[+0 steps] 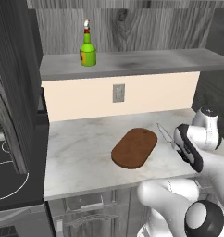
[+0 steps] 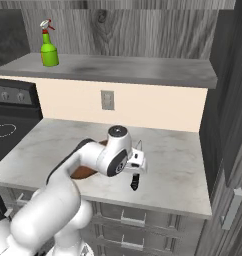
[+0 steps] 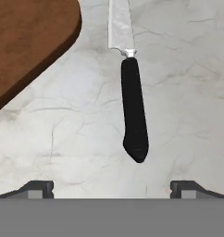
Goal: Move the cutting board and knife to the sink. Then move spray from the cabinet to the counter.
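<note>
Knife [image 3: 132,92], slim with grey blade and black handle, lies on marble counter [image 3: 188,92] at the wooden board's [image 3: 26,41] three o'clock; the released gripper [image 3: 112,187] hovers above, straddling the handle for pickup.

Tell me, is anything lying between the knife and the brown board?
No. In the hand view, just bare marble counter separates the knife from the cutting board; they lie apart.

My arm is hiding part of the knife [image 1: 164,131] in the base views; the cutting board [image 3: 26,41] is running off the hand view's edge.
</note>
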